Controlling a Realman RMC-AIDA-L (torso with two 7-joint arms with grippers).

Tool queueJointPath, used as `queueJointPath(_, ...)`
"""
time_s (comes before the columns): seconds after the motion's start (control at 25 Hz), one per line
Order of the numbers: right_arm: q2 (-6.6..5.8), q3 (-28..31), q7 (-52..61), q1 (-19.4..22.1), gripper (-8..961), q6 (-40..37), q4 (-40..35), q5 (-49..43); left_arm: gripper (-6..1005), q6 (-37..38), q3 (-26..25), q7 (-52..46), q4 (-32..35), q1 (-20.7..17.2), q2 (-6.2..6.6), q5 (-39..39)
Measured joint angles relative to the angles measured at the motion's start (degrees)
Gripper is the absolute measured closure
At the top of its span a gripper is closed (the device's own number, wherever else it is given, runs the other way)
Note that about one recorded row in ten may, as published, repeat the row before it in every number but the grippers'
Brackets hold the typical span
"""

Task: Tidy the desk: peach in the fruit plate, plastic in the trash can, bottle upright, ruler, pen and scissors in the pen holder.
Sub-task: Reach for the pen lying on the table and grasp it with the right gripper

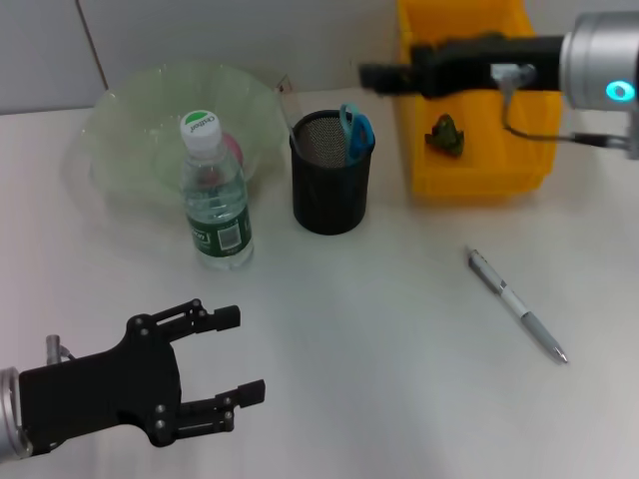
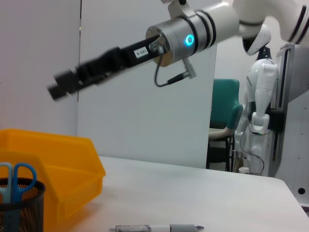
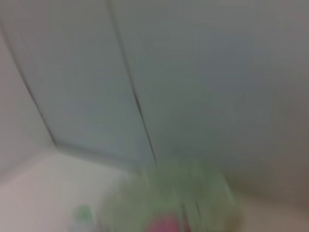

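Observation:
A pink peach [image 1: 232, 150] lies in the pale green fruit plate [image 1: 130, 120]. The water bottle [image 1: 215, 195] stands upright in front of it. The black mesh pen holder [image 1: 329, 175] holds blue scissors [image 1: 354, 128] and a thin ruler [image 1: 290, 110]. A silver pen [image 1: 517, 304] lies on the table at the right; it also shows in the left wrist view [image 2: 159, 227]. A green piece of plastic [image 1: 444, 135] lies in the yellow bin [image 1: 519, 170]. My right gripper [image 1: 374, 75] hangs high over the bin's left edge. My left gripper [image 1: 240, 355] is open and empty at the front left.
The white table [image 1: 379, 329] runs between the pen holder and the front edge. A wall stands close behind the plate and bin. In the left wrist view a teal chair [image 2: 224, 108] and a white robot [image 2: 263, 96] stand beyond the table.

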State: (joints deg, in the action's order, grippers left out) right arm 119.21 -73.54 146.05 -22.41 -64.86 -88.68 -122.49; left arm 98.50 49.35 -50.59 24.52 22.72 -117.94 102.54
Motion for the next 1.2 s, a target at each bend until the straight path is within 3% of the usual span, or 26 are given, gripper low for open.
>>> queueJointPath(0.08,-0.11,3.4,9.0,-3.2,180,-13.0,-4.7,-12.0,199,0.0,0.0,0.0,0.1,0.0,0.0,0.0)
queueJointPath(0.12,-0.11,3.4,9.0,-3.2,180,-13.0,-4.7,-12.0,199,0.0,0.0,0.0,0.1,0.0,0.0,0.0)
queueJointPath(0.16,-0.12,4.9,11.9,-4.9,180,-20.4,-6.6,-16.8,199,0.0,0.0,0.0,0.1,0.0,0.0,0.0)
queueJointPath(0.2,-0.12,4.9,11.9,-4.9,180,-20.4,-6.6,-16.8,199,0.0,0.0,0.0,0.2,0.0,0.0,0.0)
queueJointPath(0.28,-0.15,7.8,13.6,-7.3,180,-30.2,-8.5,-20.1,199,0.0,0.1,0.1,0.7,0.0,-0.07,0.0)
queueJointPath(0.48,-0.21,10.7,14.7,-9.2,179,-38.1,-8.7,-25.3,199,0.0,0.4,0.2,0.8,0.0,-0.15,0.0)
queueJointPath(0.72,-0.21,10.1,15.0,-9.9,179,-38.8,-4.1,-31.2,199,0.3,0.3,0.5,0.8,-0.2,-0.18,-0.1)
queueJointPath(1.2,0.03,5.3,14.7,-12.6,179,-30.3,8.2,-37.3,200,0.5,0.3,0.8,0.7,-0.3,-0.27,-0.2)
